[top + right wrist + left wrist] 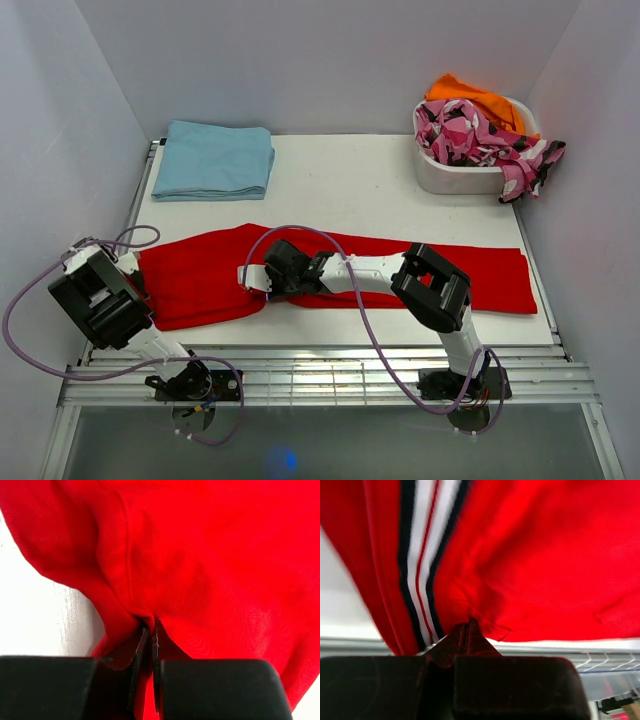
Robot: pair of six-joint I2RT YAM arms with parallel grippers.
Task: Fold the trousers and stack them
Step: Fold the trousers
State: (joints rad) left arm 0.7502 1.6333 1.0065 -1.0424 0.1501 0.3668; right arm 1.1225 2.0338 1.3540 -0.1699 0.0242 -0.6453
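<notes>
The bright red trousers lie stretched left to right across the white table. My left gripper is at their left end, shut on the fabric. In the left wrist view the left gripper pinches a red fold just beside a black-and-white striped band. My right gripper reaches left over the middle of the trousers and is shut on them near their front edge. Seen from the right wrist, the right gripper holds a bunched ridge of the trousers, lifted slightly off the table.
A light blue folded garment lies at the back left. A white basket at the back right holds a pink-black-white patterned garment and an orange cloth. A metal rail runs along the near edge. Walls enclose three sides.
</notes>
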